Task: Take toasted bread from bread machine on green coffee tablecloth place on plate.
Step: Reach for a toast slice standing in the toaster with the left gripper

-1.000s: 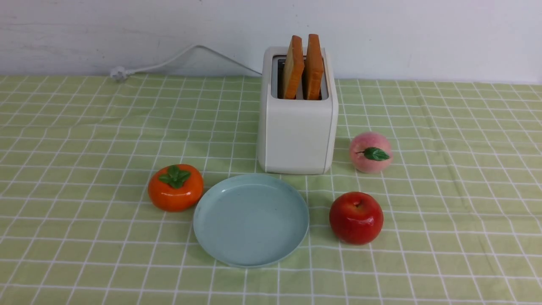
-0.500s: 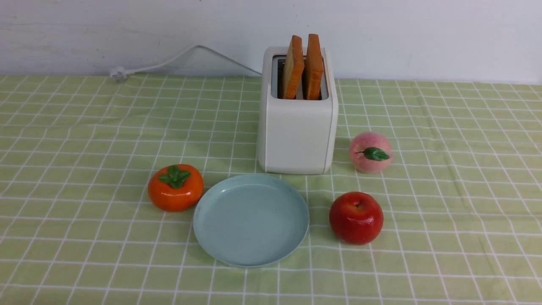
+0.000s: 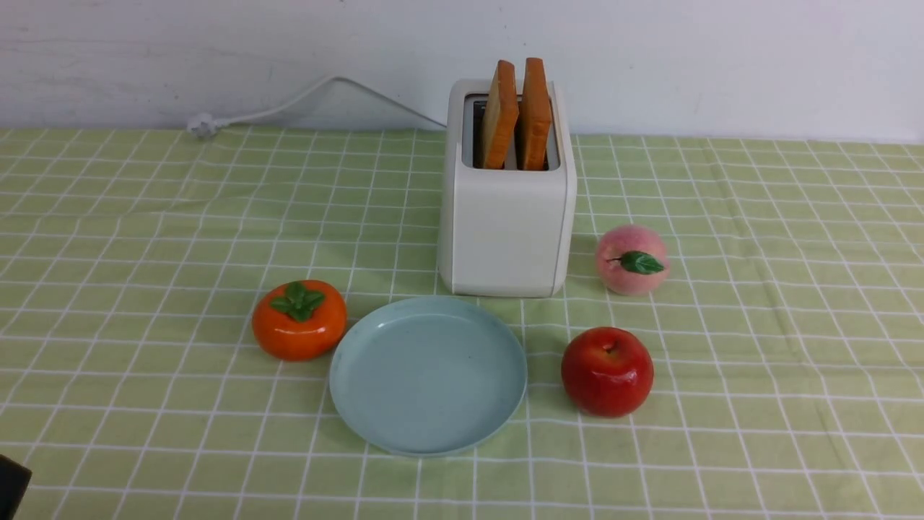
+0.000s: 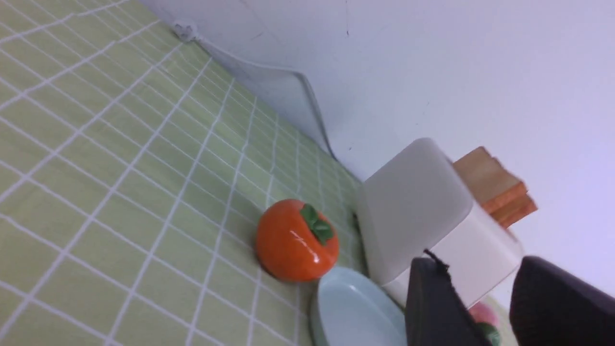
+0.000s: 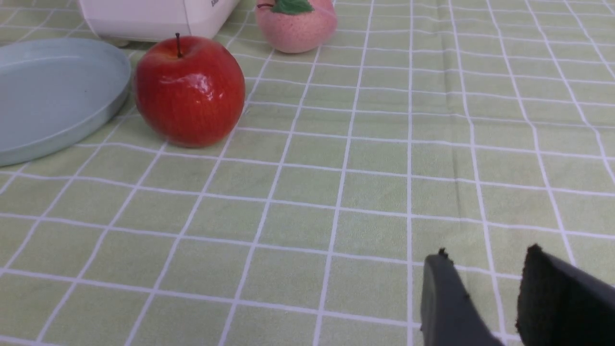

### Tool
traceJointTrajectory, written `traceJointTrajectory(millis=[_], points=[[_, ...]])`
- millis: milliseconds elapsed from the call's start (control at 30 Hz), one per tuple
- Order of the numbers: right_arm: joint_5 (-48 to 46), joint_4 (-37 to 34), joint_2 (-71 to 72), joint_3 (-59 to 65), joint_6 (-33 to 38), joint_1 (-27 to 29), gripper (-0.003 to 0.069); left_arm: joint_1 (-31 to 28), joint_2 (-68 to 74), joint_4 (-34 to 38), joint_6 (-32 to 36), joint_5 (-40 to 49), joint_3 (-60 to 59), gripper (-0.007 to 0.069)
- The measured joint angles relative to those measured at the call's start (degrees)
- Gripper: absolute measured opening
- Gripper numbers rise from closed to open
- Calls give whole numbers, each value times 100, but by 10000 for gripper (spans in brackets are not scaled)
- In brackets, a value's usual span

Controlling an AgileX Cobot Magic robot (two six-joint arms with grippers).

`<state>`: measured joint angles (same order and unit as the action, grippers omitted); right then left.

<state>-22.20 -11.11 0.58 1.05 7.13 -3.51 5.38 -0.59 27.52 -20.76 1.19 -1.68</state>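
Behind one plate, one bread machine holds two toasted bread slices.

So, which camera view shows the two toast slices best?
The front view: both slices of toasted bread stand in the bread machine, tops clear. The left wrist view shows only blurred corners; the right wrist view shows none.

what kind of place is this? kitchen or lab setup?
Probably a staged tabletop rig, not a kitchen: checked tablecloth against a bare white wall, toaster with its plug lying loose, glossy fake-looking fruit around a plate.
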Motion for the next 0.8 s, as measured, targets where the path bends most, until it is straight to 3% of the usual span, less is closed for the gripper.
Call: traceJointTrajectory(millis=[100,233,400,567,800], points=[[0,0,0,0,0,0,239,0,0,623,0,-119,0,237],[120,-162,0,12,-108,0,239,0,0,821,25,-32,110,198],[945,-1623,0,51,-763,0,239,0,0,531,615,683,1043,-6],[1501,-2828,0,51,-879,0,239,0,523,386,1175,1008,1784,-13],[1004,-3331,-5,-263,-526,0,208,0,1937,375,1983,855,2417,-13]])
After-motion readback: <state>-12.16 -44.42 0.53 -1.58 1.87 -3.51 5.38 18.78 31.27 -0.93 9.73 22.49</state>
